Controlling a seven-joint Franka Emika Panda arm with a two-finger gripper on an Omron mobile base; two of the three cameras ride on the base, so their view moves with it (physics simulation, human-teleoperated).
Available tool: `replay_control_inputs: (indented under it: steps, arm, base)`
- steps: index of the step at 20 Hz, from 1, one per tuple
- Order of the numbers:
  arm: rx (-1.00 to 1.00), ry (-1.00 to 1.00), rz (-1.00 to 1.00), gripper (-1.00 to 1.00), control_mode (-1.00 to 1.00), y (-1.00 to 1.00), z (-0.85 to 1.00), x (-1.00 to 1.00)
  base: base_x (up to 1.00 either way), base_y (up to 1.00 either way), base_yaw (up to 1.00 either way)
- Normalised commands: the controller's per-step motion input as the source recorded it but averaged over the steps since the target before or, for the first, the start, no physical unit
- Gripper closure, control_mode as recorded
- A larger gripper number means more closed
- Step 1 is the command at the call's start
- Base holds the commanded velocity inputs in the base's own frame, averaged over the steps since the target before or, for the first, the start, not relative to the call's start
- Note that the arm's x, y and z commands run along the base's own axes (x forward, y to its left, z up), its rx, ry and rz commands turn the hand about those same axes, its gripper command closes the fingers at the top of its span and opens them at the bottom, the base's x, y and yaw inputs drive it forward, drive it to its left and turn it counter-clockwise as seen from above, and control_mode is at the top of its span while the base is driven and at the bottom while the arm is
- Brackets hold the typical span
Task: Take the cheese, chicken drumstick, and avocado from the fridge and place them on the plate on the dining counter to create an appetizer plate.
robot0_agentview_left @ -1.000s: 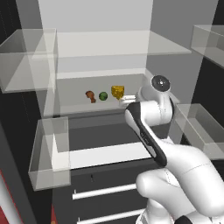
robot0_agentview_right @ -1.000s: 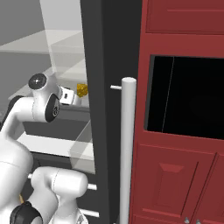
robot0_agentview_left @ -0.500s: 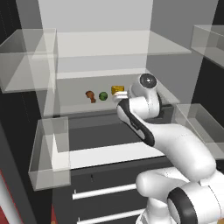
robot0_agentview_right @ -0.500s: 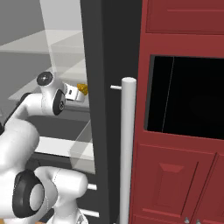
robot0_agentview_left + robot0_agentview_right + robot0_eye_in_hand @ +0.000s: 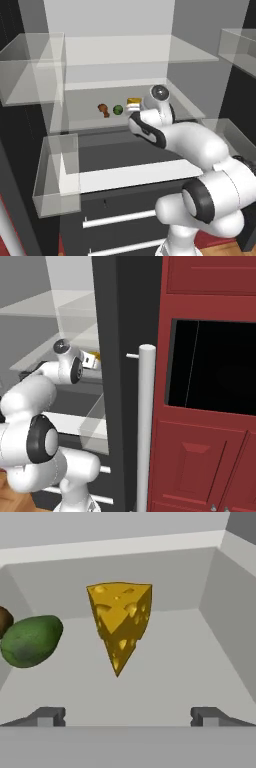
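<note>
1. Hand view: cheese [image 5: 120, 619] at frame centre, avocado [image 5: 31, 640] at left edge.
2. Gripper [image 5: 127, 716] spread wide, empty; advance centred so fingers straddle the wedge before closing.

The arm [image 5: 200, 150] is showing smooth, rounded white shells, with dark bands ringing its joints. A round grey cap is topping the wrist. Two small dark grey fingertips [image 5: 47, 716] are looking blocky.

Red kitchen cabinet [image 5: 210, 456] stands right of the appliance, with a black glass oven door [image 5: 215, 366] set above its panelled front.
</note>
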Motion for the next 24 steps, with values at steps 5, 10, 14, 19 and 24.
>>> replay_control_inputs:
  steps: [5,10,14,19,24]
  arm:
    - [0.00,0.00,0.00,-1.00,-1.00,0.02,-0.10,0.54]
    - [0.00,0.00,0.00,-1.00,-1.00,0.02,-0.08,0.51]
    - [0.00,0.00,0.00,-1.00,-1.00,0.09,-0.16,0.44]
    - [0.00,0.00,0.00,-1.00,-1.00,0.10,-0.21,0.39]
    - [0.00,0.00,-0.02,1.00,-1.00,0.01,-0.28,0.18]
  base:
    - [0.00,0.00,0.00]
    - [0.00,0.00,0.00]
    - [0.00,0.00,0.00]
    - [0.00,0.00,0.00]
    - [0.00,0.00,0.00]
